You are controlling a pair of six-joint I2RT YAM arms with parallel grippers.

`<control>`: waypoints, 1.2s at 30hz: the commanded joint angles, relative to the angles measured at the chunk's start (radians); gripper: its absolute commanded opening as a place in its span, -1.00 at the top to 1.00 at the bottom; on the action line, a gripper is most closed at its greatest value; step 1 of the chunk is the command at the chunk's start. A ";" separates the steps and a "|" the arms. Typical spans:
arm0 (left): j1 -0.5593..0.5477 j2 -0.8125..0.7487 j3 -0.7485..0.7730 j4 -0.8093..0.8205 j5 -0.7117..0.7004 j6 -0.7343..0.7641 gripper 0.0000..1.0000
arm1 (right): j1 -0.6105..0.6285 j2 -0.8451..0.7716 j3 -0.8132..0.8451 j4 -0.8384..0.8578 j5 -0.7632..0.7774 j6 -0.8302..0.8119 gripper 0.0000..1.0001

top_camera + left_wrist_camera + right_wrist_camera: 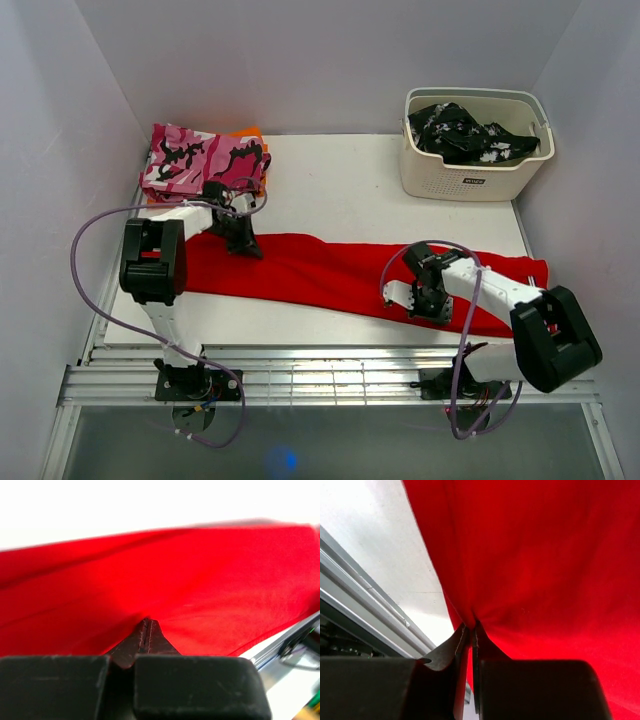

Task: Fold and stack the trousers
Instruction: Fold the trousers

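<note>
Left gripper (146, 630): clenched, tips pressed together on a small pucker of red cloth. Right gripper (471, 630): likewise clamped on a pinch of the same fabric, close to its near hem, with bare table (410, 555) and a metal rail (360, 595) just past that hem.

Outward from the tips: the trousers (330, 270), spread flat across the middle of the table, long axis left to right and slightly tilted, left end farther, right end nearer. Gripped by the left tool inside the far edge, some way in from the left end. Gripped by the right tool at the near edge, right of centre. Cloth therefore on both sides of each grip, with a long slack-free stretch between the two.

Judged from that layout: probably a fold across the length, one end carried over toward the other. Left arm nearer the left end, right arm nearer the right end.

Farther out: a folded camouflage garment (200, 155) at the far left corner, just beyond the left arm, apart from the red cloth. At the far right, well apart, a white basket (470, 180) holding a black-and-white garment (460, 135).

Hard to make out: right end partly covered by the right forearm and wrist. White stripes discernible at the right end, but waist end and cuff end not told apart. Number of layers in either pinch unclear. Upper part of the left wrist view blown out to white.
</note>
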 commanded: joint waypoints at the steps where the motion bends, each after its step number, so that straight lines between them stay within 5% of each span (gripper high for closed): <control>1: 0.175 0.021 -0.041 0.024 -0.227 0.041 1.00 | -0.006 0.168 0.037 0.228 0.027 -0.021 0.84; 7: 0.222 -0.042 -0.019 0.006 -0.204 0.115 1.00 | 0.021 0.243 0.272 0.130 -0.096 0.049 0.78; 10: 0.207 -0.085 0.028 -0.008 -0.114 0.173 0.94 | 0.024 0.178 0.355 0.062 -0.159 0.094 0.14; 14: 0.086 -0.178 0.108 -0.019 0.021 0.247 0.39 | -0.011 -0.008 0.398 -0.022 -0.127 0.097 -0.42; 17: -0.065 -0.211 0.129 0.019 0.020 0.232 0.27 | -0.083 -0.098 0.371 -0.042 -0.041 -0.019 -0.47; 25: -0.323 -0.053 0.178 0.179 0.130 0.034 0.15 | -0.546 -0.200 0.199 0.011 0.028 -0.435 -0.28; 36: -0.338 0.181 0.182 0.198 0.078 -0.054 0.16 | -0.729 -0.166 0.133 0.102 0.051 -0.696 -0.31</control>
